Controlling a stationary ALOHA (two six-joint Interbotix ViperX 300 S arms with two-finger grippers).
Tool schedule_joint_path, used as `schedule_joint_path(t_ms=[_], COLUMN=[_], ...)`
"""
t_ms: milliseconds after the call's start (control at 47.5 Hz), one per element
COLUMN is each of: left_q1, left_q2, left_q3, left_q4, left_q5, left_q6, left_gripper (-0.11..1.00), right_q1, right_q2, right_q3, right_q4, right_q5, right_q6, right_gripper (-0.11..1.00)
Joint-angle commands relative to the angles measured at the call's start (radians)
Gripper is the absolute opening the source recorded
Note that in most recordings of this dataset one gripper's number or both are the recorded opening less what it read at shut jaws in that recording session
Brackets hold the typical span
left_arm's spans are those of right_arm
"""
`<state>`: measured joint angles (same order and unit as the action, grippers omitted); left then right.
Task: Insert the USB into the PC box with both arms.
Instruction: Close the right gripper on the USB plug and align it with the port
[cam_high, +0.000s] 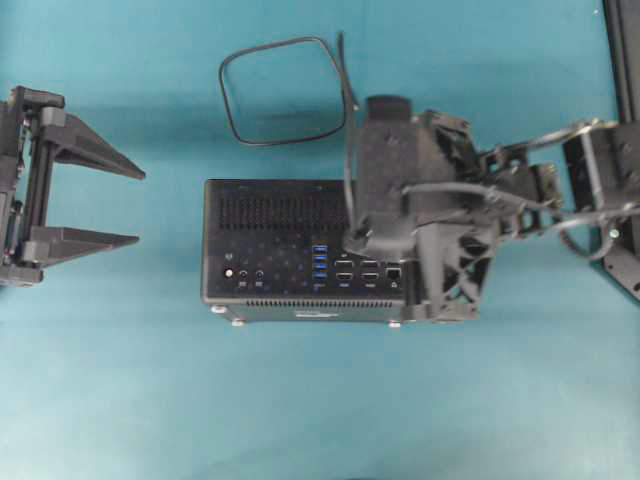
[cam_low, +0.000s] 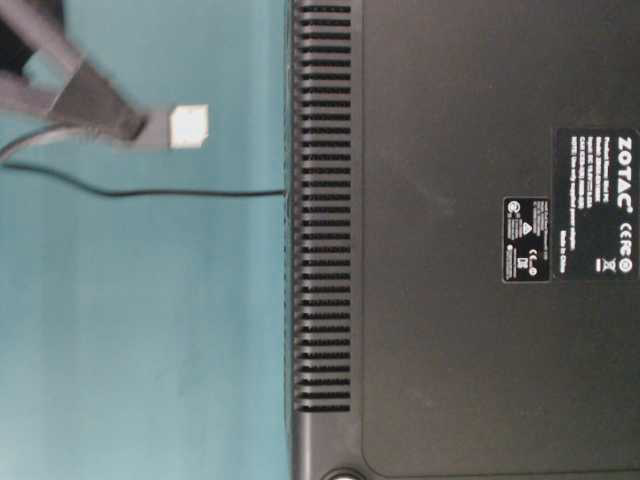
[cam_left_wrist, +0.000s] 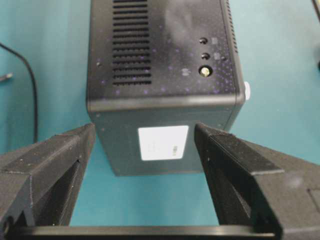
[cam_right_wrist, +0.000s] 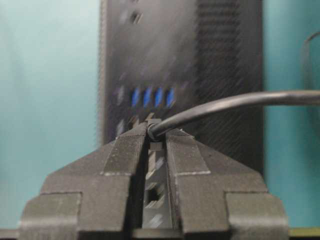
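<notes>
The PC box (cam_high: 290, 250) stands in the middle of the teal table, its port face up and its blue ports (cam_high: 320, 262) showing. The USB cable (cam_high: 285, 90) curls in a loop behind it. My right gripper (cam_high: 360, 240) hangs over the box's right part, shut on the USB plug (cam_low: 190, 127), whose silver end points at the box (cam_low: 460, 240) across a gap. In the right wrist view the cable (cam_right_wrist: 225, 105) leaves the shut right gripper (cam_right_wrist: 156, 131) below the blue ports (cam_right_wrist: 150, 96). My left gripper (cam_high: 140, 207) stands open left of the box, apart from it. The left gripper (cam_left_wrist: 145, 132) frames the box's end (cam_left_wrist: 160, 75).
Small silver feet (cam_high: 237, 320) stick out of the box's near side. A thin stretch of cable (cam_low: 150, 192) lies on the table and runs behind the box. A black frame post (cam_high: 625, 60) stands at the far right edge.
</notes>
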<state>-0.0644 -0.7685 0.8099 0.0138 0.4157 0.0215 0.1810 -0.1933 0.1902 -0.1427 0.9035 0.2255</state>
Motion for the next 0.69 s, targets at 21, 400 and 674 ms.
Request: schedule_joint_path(t_ms=[21, 400, 674], left_q1=[-0.002, -0.002, -0.002], left_q2=[-0.002, -0.014, -0.018], left_q3=[-0.02, -0.017, -0.015], left_q4=[0.002, 0.002, 0.002], left_q5=[-0.006, -0.006, -0.008], left_q6=[-0.002, -0.002, 0.0], left_gripper=[0.85, 0.85, 0.85], right_q1=[0.023, 0.048, 0.055], right_q2=[0.015, 0.064, 0.081], right_q3=[-0.029, -0.035, -0.029], right_q4=[-0.058, -0.201, -0.201], right_q5=[-0.011, -0.023, -0.043], right_q6=[0.015, 0.1, 0.106], right_gripper=[0.13, 0.12, 0.12])
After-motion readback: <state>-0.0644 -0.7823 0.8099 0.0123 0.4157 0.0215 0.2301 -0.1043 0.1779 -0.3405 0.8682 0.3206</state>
